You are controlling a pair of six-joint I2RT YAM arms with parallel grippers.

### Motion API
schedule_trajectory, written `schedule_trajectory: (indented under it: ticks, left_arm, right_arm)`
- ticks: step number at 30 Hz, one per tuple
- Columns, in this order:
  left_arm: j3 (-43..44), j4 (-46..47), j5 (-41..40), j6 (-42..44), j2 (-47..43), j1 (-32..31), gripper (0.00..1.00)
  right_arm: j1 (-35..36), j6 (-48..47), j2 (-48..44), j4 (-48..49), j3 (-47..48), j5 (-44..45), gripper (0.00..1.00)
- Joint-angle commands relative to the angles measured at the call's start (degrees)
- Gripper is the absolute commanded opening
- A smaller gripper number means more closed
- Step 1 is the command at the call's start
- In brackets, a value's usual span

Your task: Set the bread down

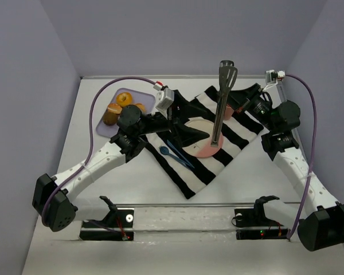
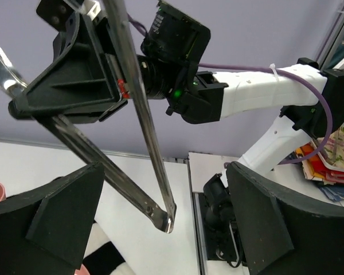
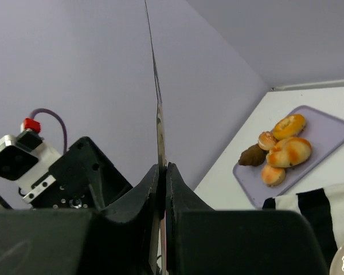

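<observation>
The bread (image 3: 273,175) sits among other baked goods on the lavender tray (image 3: 332,129); right of the tray, the right end effector (image 3: 162,169) clamps upright metal tongs (image 1: 222,103) (left end effector (image 2: 163,177), nearer the tray, gapes wide, empty).

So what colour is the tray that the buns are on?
Pale lilac. The tray shows best in the right wrist view.

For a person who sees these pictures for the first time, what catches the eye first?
The long metal tongs stand out first, held up over the striped cloth in the middle, pinched in the shut right gripper. Next comes the lavender tray of golden breads at the far left corner.
</observation>
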Motion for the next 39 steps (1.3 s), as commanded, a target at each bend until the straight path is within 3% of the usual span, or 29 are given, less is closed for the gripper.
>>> schedule_trajectory:
  ticks: [1, 11, 25, 33, 39]
  left_arm:
    - [1.9, 3.3, -1.0, -1.0, 2.1, -0.3, 0.99]
    - [6.1, 3.4, 1.5, -3.9, 7.0, -0.3, 0.99]
    - [6.6, 5.5, 3.5, -5.6, 7.7, -0.8, 0.99]
    - [7.5, -2.9, -4.9, 3.0, 6.0, -0.8, 0.99]
    - [10.3, -3.0, 1.5, 3.8, 8.5, -0.8, 0.99]
  right_arm:
    - [0.9, 3.4, -1.2, 10.4, 1.5, -1.9, 0.07]
    - [1.4, 7.6, 1.6, 16.2, 2.9, -5.8, 0.07]
    - [3.7, 5.6, 8.9, 17.2, 6.7, -3.1, 0.07]
    - [5.3, 0.7, 6.1, 14.7, 5.9, -0.5, 0.07]
    - [6.7, 0.7, 7.1, 14.9, 6.7, -1.7, 0.07]
